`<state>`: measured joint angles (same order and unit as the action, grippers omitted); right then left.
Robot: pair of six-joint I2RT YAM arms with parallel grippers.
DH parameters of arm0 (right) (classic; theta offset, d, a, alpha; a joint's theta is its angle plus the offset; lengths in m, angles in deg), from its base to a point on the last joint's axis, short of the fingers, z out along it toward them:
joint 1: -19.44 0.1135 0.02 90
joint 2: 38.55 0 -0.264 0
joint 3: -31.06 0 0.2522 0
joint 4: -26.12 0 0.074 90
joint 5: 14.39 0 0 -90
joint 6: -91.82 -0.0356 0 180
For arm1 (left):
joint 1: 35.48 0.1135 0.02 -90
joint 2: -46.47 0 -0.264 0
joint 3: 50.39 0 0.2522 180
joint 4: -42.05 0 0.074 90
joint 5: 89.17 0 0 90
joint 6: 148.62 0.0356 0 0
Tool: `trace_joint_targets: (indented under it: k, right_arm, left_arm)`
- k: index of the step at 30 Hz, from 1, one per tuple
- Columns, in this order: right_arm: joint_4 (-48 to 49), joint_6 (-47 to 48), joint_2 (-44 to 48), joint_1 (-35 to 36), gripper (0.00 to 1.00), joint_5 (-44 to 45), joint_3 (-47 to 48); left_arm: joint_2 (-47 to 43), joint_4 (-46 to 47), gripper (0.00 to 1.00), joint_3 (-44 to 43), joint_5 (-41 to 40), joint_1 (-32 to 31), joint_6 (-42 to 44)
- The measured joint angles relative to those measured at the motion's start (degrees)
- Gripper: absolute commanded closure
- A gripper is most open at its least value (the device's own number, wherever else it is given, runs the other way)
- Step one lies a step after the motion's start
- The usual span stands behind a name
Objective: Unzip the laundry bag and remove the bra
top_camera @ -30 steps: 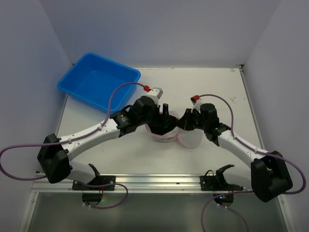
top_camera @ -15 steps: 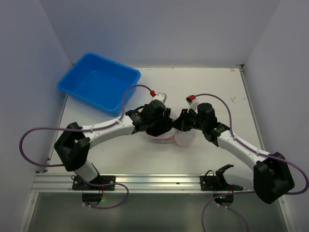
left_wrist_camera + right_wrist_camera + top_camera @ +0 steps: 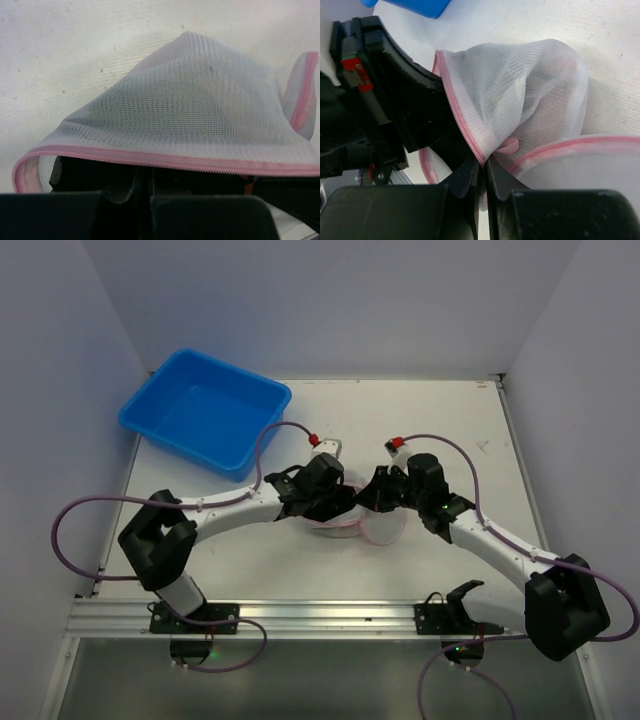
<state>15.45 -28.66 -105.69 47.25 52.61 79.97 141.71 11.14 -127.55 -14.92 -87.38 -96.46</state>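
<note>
Count: one bag on the table; one tub at its 10 o'clock, well apart. Two arms, bent low, met at the bag. The left gripper reached in from 8 o'clock with its tips under the mesh rim, grip indeterminate. The right gripper came from 4 o'clock, pinched on the bag's pink zip edge. Bra not discernible through the mesh.

Robot lab, plain white enclosure, aluminium rail
</note>
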Motion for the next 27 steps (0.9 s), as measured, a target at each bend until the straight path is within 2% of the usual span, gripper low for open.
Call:
trace_joint_targets:
  k: [5,9,12,16,22,27]
  right_arm:
    - [-0.94,-1.01,-0.02,-0.07,0.89,2.84,0.0]
    - [-1.86,-2.19,-0.68,-0.7,0.93,5.07,0.0]
    - [-2.71,-3.02,-1.16,-0.92,0.93,7.06,0.0]
    - [-3.28,-3.37,-1.7,-0.94,0.95,7.63,0.0]
    - [-4.22,-3.37,-3.65,-0.94,1.0,8.13,0.26]
    - [-4.9,-3.34,-3.91,-0.94,1.0,8.33,0.31]
  left_arm:
    - [-6.29,0.98,1.0,4.48,0.48,0.0,1.09]
    - [-14.47,3.1,1.0,8.79,3.37,0.0,3.58]
    - [-22.01,5.92,1.0,12.57,8.68,0.0,6.84]
    - [-29.55,9.97,1.0,15.74,19.67,0.02,10.47]
    - [-32.7,18.62,1.0,16.35,30.8,0.94,10.8]
    - [-32.7,22.99,1.0,13.09,33.92,6.93,8.33]
